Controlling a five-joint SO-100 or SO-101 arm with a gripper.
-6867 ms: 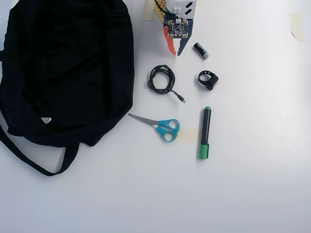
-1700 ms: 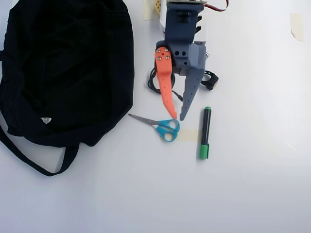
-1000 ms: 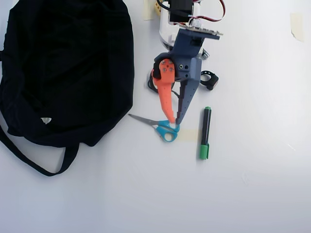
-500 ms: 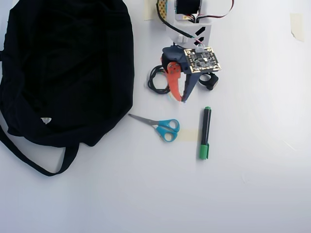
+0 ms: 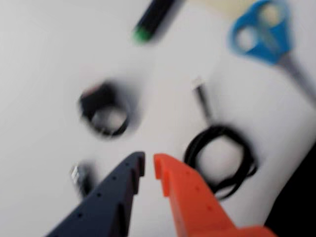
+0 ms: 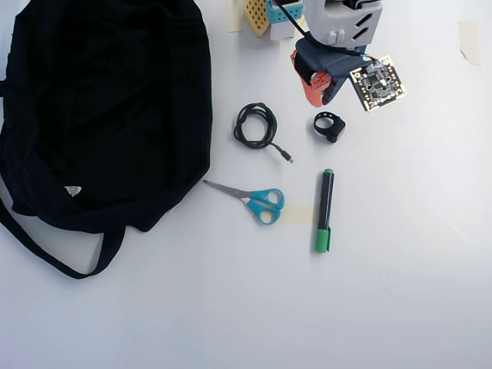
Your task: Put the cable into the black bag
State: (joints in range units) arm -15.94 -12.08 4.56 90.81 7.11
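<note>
A: Wrist view, nearest first: we see the two-finger gripper [image 5: 149, 165], one dark navy finger, one orange, tips nearly touching with only a narrow slit between them. We read it as clenched, with nothing held.

B: Agreed. Overhead view puts the gripper [image 6: 317, 86] at the top of the white bench [image 6: 400, 292], hanging close to the small black ring-shaped strap.

A: Next out in the wrist view: the thin black cable wound into a round coil [image 5: 220, 160], just right of the orange finger, flat on the bench, its loose tail running up to a small plug. Blurry, but the shape is clear.

B: Overhead view, the cable [image 6: 256, 125] lies right of the large soft black cloth bag [image 6: 100, 108], near it but not touching, tail trailing to the lower right. It is outside the bag.

A: To the left in the wrist view we have the small thick black ring-shaped strap [image 5: 104, 113] with a reddish spot; overhead it [image 6: 330, 126] sits right of the cable, below the gripper.

B: Farther off: the blue-handled metal scissors [image 5: 264, 32] and the black marker with a green cap [image 5: 153, 19], both badly blurred.

A: Overhead, scissors [image 6: 257, 201] lie below the cable, marker [image 6: 324, 210] to their right, upright in frame, green end down.

B: The bag fills the upper left, strap looping at the lower left, with a tiny white tag.
</note>
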